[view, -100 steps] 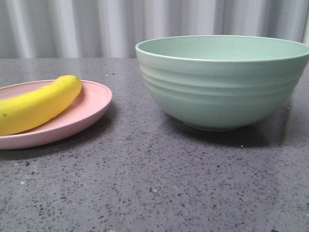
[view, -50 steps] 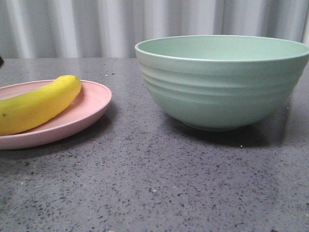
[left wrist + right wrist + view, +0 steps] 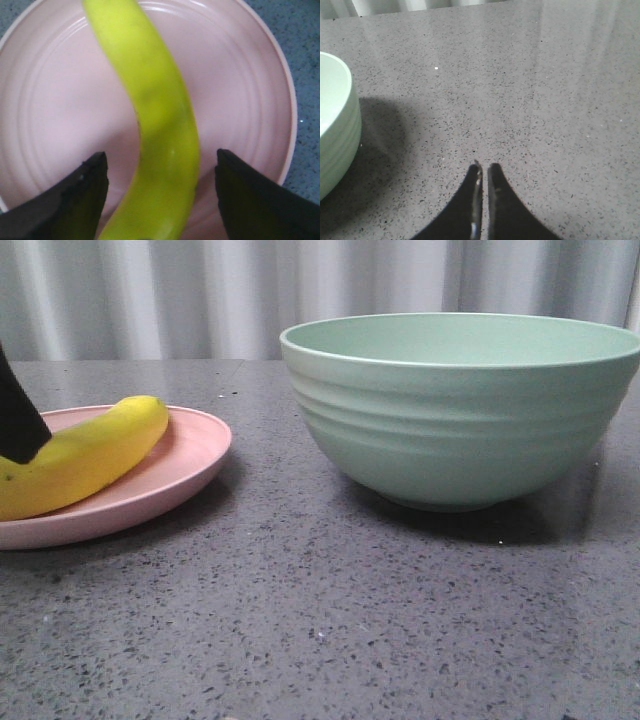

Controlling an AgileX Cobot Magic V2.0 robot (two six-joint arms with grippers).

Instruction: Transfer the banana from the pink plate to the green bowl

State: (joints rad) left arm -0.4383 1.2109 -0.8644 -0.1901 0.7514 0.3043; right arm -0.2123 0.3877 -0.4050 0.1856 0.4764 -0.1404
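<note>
Grey speckled table (image 3: 300,620) holds our banana (image 3: 160,125) on the pink plate (image 3: 55,100). Left gripper (image 3: 160,185) gapes astride its middle (glossy, likely slippery); right gripper (image 3: 483,172) pinched together, beside the green bowl (image 3: 460,410)

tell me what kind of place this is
Probably a staged robot test bench rather than a real kitchen: a bare speckled grey counter, a plain grey curtain behind it, and only a banana on a plate beside a bowl.
</note>
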